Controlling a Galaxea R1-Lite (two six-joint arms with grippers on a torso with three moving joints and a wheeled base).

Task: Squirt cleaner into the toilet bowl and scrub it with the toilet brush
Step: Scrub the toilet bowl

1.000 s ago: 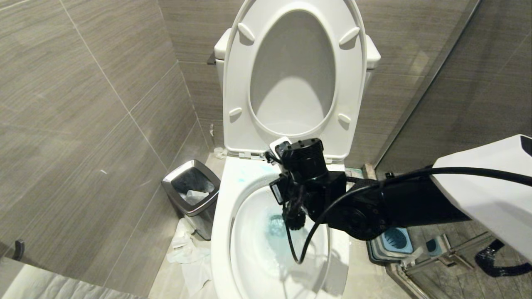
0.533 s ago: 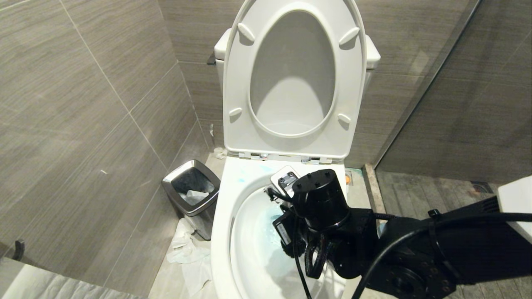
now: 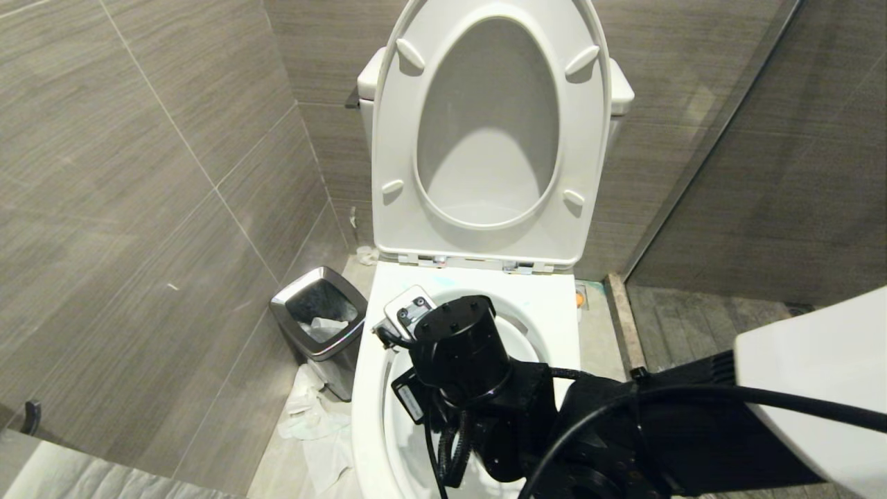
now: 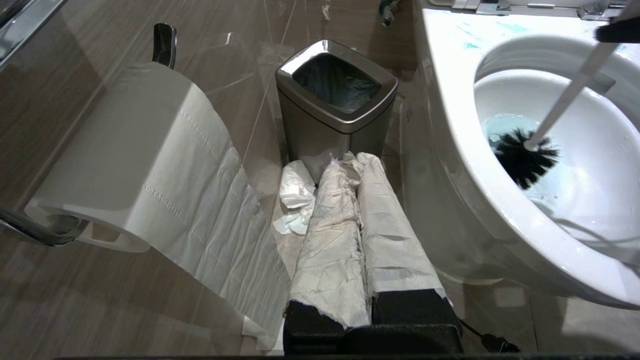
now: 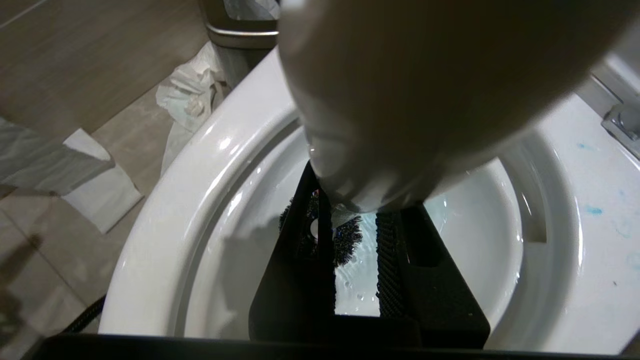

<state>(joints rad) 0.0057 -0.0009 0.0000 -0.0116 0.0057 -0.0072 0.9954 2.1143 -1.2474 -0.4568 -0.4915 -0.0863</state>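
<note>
**Scrubbing the bowl, brush in my right fingers**

My right fingers (image 5: 355, 260) are clenched on the thin grey handle of the toilet brush (image 4: 525, 157), holding it from above so the stick slants down into the toilet bowl (image 4: 450, 165). In my right wrist view the two dark fingers run down into the basin, and the black bristle head shows between and just beyond them, low in the bowl. The left wrist view gives the clearest look: the bristles sit at the edge of the blue-tinted water, touching the lower basin wall.

In the head view my right arm (image 3: 471, 360) covers most of the basin, reaching in from about four o'clock, with the wrist over the eleven-o'clock side of the bowl. My left fingers (image 4: 365, 235), wrapped in white paper, are closed on nothing and parked low beside the toilet, pointing at the steel-rimmed bin (image 4: 336, 95).

The cleaner (image 5: 592, 210) is already in: turquoise smears lie on the rim toward twelve o'clock, near the hinges, and the water carries the tint. So I judge the squirting done and the scrubbing under way.

The next move calls for keeping the grip firm while sweeping the bristles around the basin wall and up under the rim, pressing enough to scour without splashing over the edge or letting the slim handle twist between my fingers.
</note>
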